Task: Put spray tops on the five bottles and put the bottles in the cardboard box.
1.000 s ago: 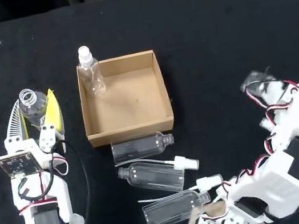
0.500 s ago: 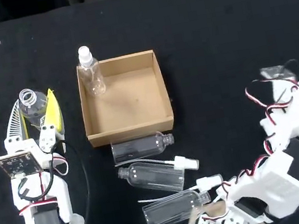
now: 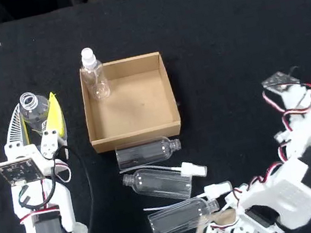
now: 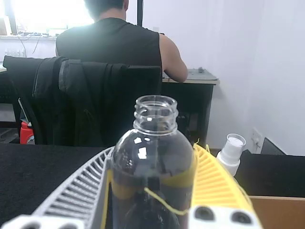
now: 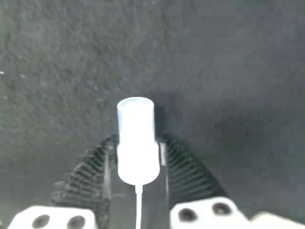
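Note:
My left gripper (image 3: 38, 116) stands left of the cardboard box (image 3: 135, 129), shut on an upright clear bottle (image 3: 34, 106) with an open neck. In the left wrist view that bottle (image 4: 152, 157) sits between the white and yellow fingers (image 4: 217, 186). A bottle with a spray top (image 3: 93, 73) stands in the box's far left corner. Three uncapped bottles (image 3: 148, 152) (image 3: 158, 183) (image 3: 182, 217) lie in front of the box, with two loose spray tops (image 3: 192, 170) (image 3: 216, 189) beside them. My right gripper (image 5: 137, 143) is shut on a white spray top (image 5: 136, 136) over bare black cloth.
The right arm (image 3: 307, 156) is folded at the table's right front. Black cloth (image 3: 232, 36) covers the table, with open room right of the box and along the far side. The box floor (image 3: 141, 104) is bare apart from the one bottle.
The right arm's wrist has turned a little, carrying the spray top. The left arm and its bottle have stayed still.

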